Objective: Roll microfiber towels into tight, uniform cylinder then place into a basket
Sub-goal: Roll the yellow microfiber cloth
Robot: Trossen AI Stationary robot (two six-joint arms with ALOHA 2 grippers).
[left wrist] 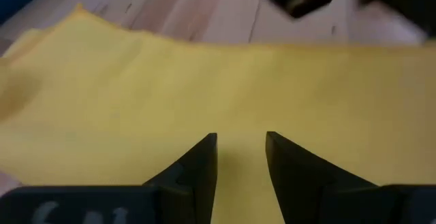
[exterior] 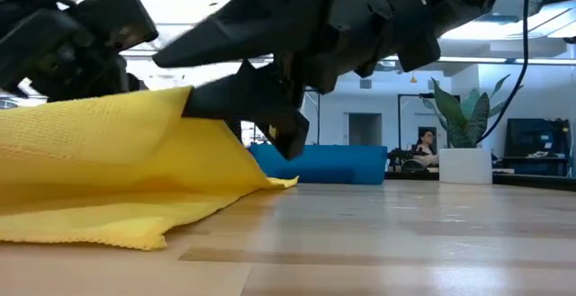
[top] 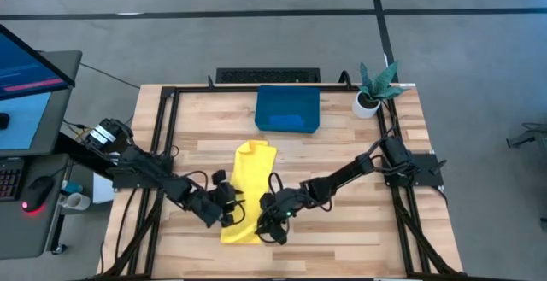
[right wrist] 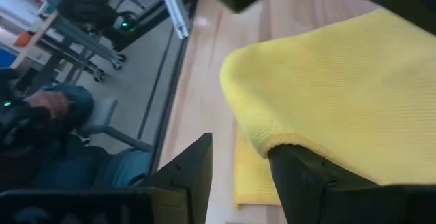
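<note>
Meanwhile, the left gripper (left wrist: 240, 157) hovers with parted jaws over the yellow microfiber towel (top: 248, 191), whose folded edge lies between the right gripper's (right wrist: 242, 159) spread fingers, unclamped, the teal basket (top: 288, 110) well beyond.

A bright yellow microfiber towel (top: 246, 191) lies folded into a long strip at the worktop's centre, its near end lifted into a loose curl. At 12 o'clock from it, well apart, sits the shallow dark teal-blue basket (top: 288, 110), a blue towel (top: 285, 123) inside
</note>
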